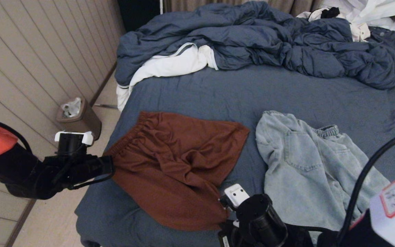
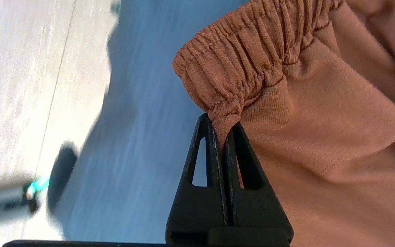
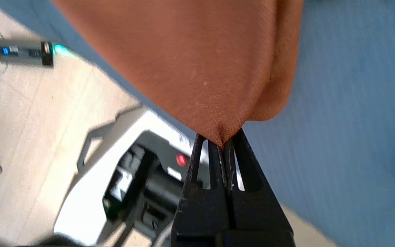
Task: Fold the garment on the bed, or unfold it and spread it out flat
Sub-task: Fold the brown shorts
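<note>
The shorts [image 1: 173,168], rust-brown, lie crumpled on the near part of the bed [image 1: 197,92], between the bed's left edge and the jeans [image 1: 307,164].

**Grip state, left to right**
- Left gripper [image 2: 222,128]: clenched on the end of the elastic waistband, at the left edge of the bed.
- Right gripper [image 3: 223,142]: clenched on a bottom corner of the shorts, at the near edge of the bed.

**Risks**
1. Both pinches take only a small tip of cloth. A sharp pull apart could draw the fabric out of either pincer, most likely on the right, where the bite is thinnest.
2. The left hold sits on gathered elastic. Tension will stretch it, and the band may recoil and bunch when let go, leaving the shorts uneven.
3. The middle of the shorts is twisted into folds. Lifting by two corners alone may carry that twist along instead of clearing it.
4. The shorts lie close to the jeans. A sweep to the right could drag over them or catch them.
5. Both holds are near bed edges; slack cloth could slide off towards the floor.

**Not visible or unclear**
- In the head view the right gripper's tips are hidden behind the wrist.
- How many cloth layers each pincer holds cannot be told.
- The near leg of the jeans is cut off by the right arm.
- The duvet [image 1: 269,44] hides the far part of the bed.
</note>
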